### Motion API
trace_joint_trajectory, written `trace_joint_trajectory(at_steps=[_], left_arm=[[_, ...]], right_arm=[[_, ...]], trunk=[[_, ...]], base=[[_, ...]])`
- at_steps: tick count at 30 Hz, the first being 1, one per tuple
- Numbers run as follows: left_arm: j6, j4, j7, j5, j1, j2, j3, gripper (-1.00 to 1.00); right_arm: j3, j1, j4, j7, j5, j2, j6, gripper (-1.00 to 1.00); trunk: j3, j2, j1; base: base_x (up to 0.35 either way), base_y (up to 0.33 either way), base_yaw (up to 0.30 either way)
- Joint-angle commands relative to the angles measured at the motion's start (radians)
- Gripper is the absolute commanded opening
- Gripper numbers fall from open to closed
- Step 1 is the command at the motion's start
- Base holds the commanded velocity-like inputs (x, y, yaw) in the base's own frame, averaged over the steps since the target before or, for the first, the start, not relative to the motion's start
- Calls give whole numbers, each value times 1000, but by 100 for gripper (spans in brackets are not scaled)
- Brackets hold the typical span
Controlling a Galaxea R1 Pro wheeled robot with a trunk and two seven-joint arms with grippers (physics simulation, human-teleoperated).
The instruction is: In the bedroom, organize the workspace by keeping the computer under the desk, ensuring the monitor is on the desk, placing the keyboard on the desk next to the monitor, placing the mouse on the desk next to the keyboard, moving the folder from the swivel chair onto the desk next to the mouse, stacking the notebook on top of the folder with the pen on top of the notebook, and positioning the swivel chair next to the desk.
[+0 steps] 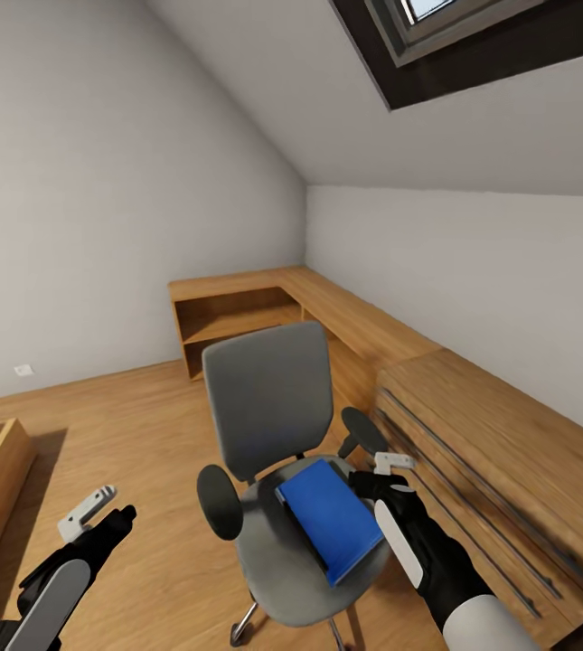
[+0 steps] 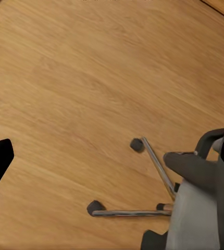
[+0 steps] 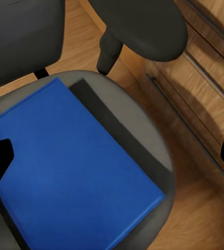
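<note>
Right gripper (image 1: 383, 474) spread wide over folder (image 1: 332, 518) on swivel chair (image 1: 268, 407), beside wooden drawers (image 1: 499, 470); left gripper's (image 1: 101, 511) spread unclear

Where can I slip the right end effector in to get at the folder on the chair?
Free: seat strip between blue folder and swivel chair armrest, where the right end effector hovers. Tight: gap between seat and wooden drawers.

One swivel chair (image 1: 277, 434), one folder (image 1: 332, 517)
</note>
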Motion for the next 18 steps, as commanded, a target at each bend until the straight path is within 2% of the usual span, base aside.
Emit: trace_joint_trajectory(at_steps=[1,9,18], left_arm=[[3,-1,7,4,-1,1,-1,100],[4,-1,7,4,-1,1,-2,100],[4,-1,7,5,-1,0,-6,100]], right_arm=[[3,-1,-2,-11,-10,-1,2,100],[2,-1,-2,-12,-11,-1,2,100],[0,-1,-2,-10,-15,-1,2,100]], trunk=[[-4,-8,4],[-21,-64,35],[-48,-127,69]], base=[[0,0,78],[0,0,144],[0,0,22]])
